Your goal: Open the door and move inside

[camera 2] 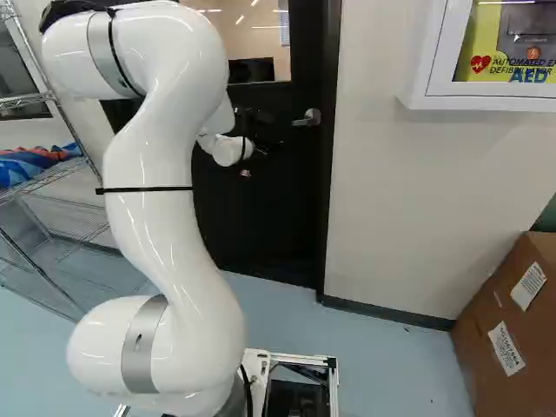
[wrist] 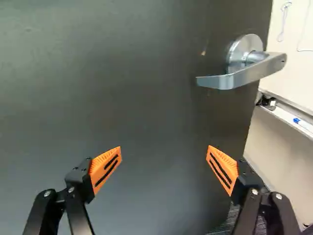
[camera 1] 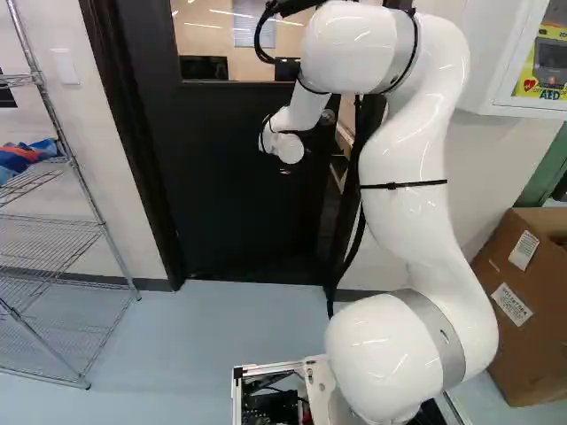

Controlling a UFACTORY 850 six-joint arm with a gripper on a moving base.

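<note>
Your gripper (camera 2: pixel 265 135) faces one dark door (wrist: pixel 122 98), standing ajar; two fingers spread wide. One lever handle (wrist: pixel 244 76) ahead, toward right finger. Right of gripper: one white wall cabinet (camera 2: pixel 417 82), one defibrillator (camera 2: pixel 526 39) inside; lower, one cardboard box (camera 2: pixel 504 300), two labels facing you, contents unclear. Left: one wire rack (camera 1: pixel 96 226) bearing blue-and-red bundle (camera 1: pixel 27 158).

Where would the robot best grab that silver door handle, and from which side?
Probably by the lever handle, near its free end, coming straight at the door, the gripper turned to close from above and below: the lever runs nearly level and stands off the door.
</note>
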